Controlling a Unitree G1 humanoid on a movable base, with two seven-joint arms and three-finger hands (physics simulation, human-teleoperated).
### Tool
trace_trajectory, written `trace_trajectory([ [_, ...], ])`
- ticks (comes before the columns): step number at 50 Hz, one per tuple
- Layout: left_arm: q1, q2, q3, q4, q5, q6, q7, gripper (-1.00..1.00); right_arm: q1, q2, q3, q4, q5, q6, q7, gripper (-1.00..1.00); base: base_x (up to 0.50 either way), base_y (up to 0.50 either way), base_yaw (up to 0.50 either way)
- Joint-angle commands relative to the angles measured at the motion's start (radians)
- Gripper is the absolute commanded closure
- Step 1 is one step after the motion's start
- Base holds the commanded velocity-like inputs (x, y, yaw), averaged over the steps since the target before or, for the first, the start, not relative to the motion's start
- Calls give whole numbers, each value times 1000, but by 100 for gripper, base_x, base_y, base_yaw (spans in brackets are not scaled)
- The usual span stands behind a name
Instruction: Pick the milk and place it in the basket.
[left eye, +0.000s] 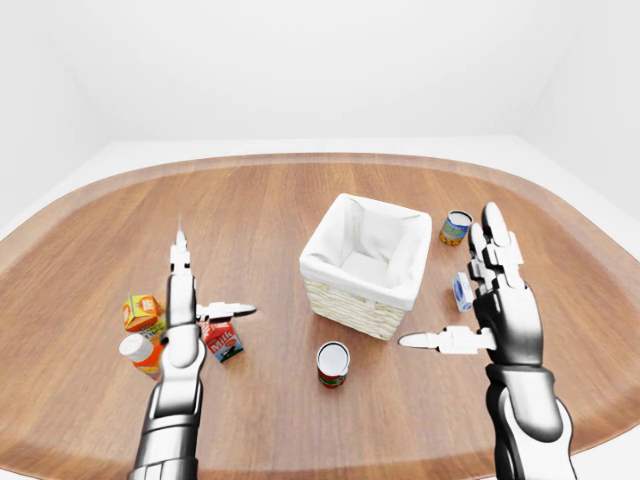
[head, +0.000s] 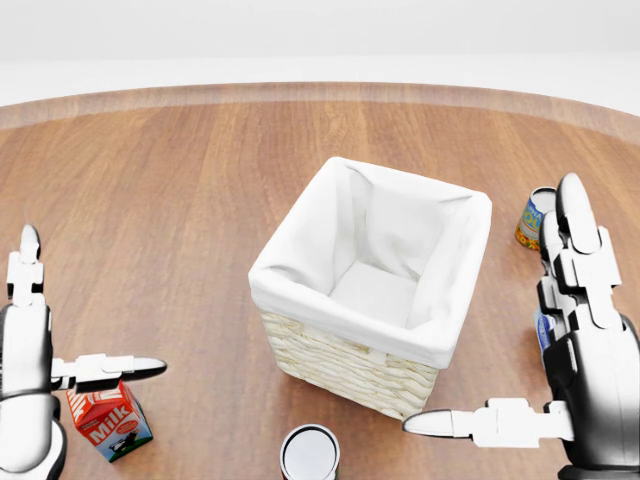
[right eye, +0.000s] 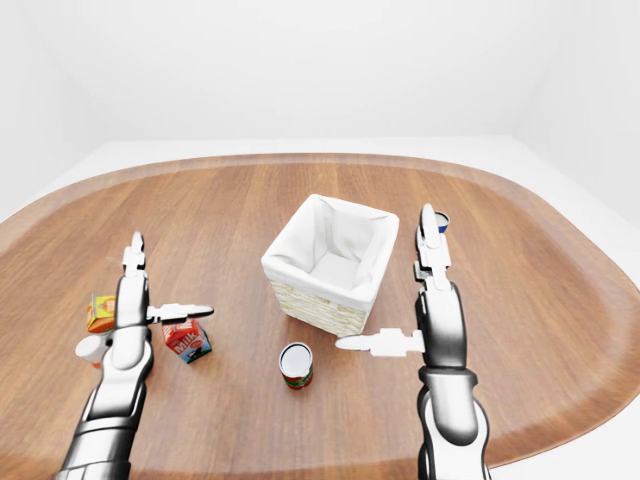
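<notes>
The milk (head: 109, 421) is a small red carton standing on the wooden table (head: 180, 190), at the lower left of the head view. The left hand (head: 30, 390) hangs over it with fingers spread apart: the thumb (head: 110, 368) juts sideways just above the carton's top, and the other fingers (head: 24, 270) point up the view. Whether the thumb touches the carton cannot be told; nothing is gripped.

The basket (head: 370, 285), wicker with a white cloth lining, sits to the right of the milk, well apart from it. A tin can (head: 310, 454) stands just below the basket.

The right hand (head: 575, 370) hovers to the basket's right, fingers splayed, holding nothing.
</notes>
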Motion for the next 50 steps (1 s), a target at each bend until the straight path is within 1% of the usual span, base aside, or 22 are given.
trace_trajectory([
  [1,-25,13,-1,64,-6,0,20,-100,0,0,0,2,1,-2,0,-100,0,0,0],
  [5,-15,14,1,56,-7,0,22,-100,0,0,-2,2,1,-2,-1,-100,0,0,0],
  [7,-6,13,5,49,-24,0,6,-100,-1,0,-4,0,2,1,0,-100,0,0,0],
  [9,-11,20,9,78,-14,0,21,-100,-4,-1,-8,4,5,1,1,-100,0,0,0],
  [12,-14,25,16,81,-23,0,22,-100,-4,0,-6,7,2,-1,-1,-100,0,0,0],
  [15,10,21,23,25,-42,0,2,-100,-5,0,-5,5,2,2,-1,-100,0,0,0],
  [22,57,7,35,-51,-35,0,-12,-100,-2,0,-3,7,-2,-2,-3,-100,0,0,0],
  [33,60,3,32,-14,-21,0,-6,-100,-3,0,-3,3,-1,3,-3,-100,0,0,0],
  [38,60,3,30,-2,-19,0,-2,-100,-4,-1,-5,10,0,-4,-4,-100,0,0,0],
  [45,61,1,14,69,2,0,20,-100,-4,0,-8,4,2,2,-3,-100,0,0,0],
  [50,54,5,13,89,1,0,25,-100,-4,0,-9,6,2,0,-3,-100,0,0,0],
])
